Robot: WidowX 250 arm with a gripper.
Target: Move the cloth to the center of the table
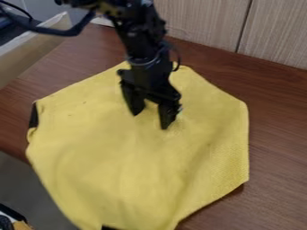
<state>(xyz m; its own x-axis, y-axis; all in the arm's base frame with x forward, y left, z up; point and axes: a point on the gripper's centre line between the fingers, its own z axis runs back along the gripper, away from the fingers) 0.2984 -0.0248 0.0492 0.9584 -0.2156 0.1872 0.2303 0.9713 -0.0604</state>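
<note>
A yellow cloth (114,157) lies spread out, mostly flat, on the brown wood-grain worktop (278,134), taking up much of the middle and lower left of the view. Its outline is many-sided, with a corner towards the right, a straight edge running down from it, and a lower end that reaches the bottom of the view. At the lower left the cloth extends past the worktop's edge, over a grey area (30,193). A small dark patch (34,116) shows against its left edge. The black robot arm (141,38) comes in from the top and points down over the upper part of the cloth. Its tool (151,119) has its two fingers apart, with yellow fabric visible between them; whether the tips touch the cloth I cannot tell. A dark cable (57,31) loops out to the left of the arm. Behind the worktop stands a pale wood-grain panel (198,22) with a dark upright seam, and at the upper left is a light-coloured board (30,51). Black and orange items, too cut off to identify, sit in the bottom left corner.
</note>
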